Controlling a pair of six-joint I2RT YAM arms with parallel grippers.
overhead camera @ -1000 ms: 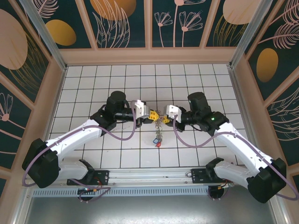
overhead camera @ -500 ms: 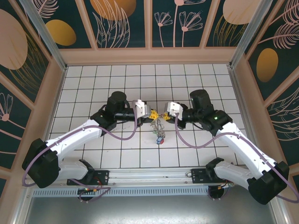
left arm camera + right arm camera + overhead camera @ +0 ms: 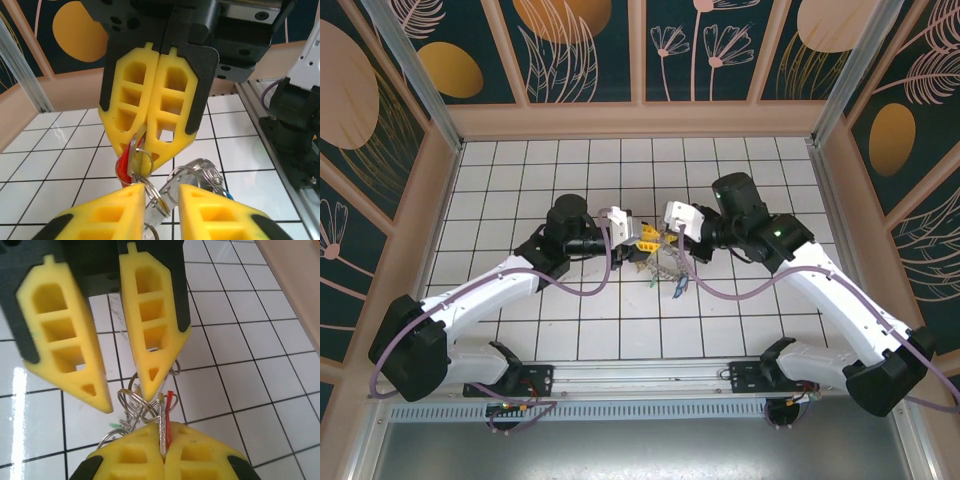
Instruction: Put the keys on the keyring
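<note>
Your two arms are bolted at the near edge of the white tiled desk (image 3: 520, 330) and reach inward to meet over its middle.

On the near side of that meeting point, the top view shows the bunch of small silver metal keys (image 3: 666, 268) hanging under the fingers. A blue plastic tag (image 3: 677, 290) is at its near end. Whether the bunch touches the desk cannot be told.

Your right gripper (image 3: 164, 436) has its yellow fingers pressed together. They are clamped on one flat silver key (image 3: 161, 422), with a red plastic tag (image 3: 169, 402) alongside it. Key and tag both stand out of the seam between the fingers. In the left wrist view the same gripper (image 3: 147, 150) comes in from above, shut, with the red tag (image 3: 122, 170) at its tip.

The keyring, a tangle of thin silver wire loops (image 3: 131, 401), sits just beyond the clamped key and touches it. In the left wrist view the loops (image 3: 195, 175) hang directly under the right gripper's tips.

Your left gripper (image 3: 162, 192) has its yellow fingers apart, one on each side of the loops. Contact with the loops cannot be confirmed. The right wrist view shows this gripper (image 3: 127, 400) slightly open, facing the shut one tip to tip. In the top view the two grippers (image 3: 647, 235) (image 3: 672, 232) are just beside each other.

Beyond them the desk runs back to dark wall panels with a leaf pattern (image 3: 580, 50).
</note>
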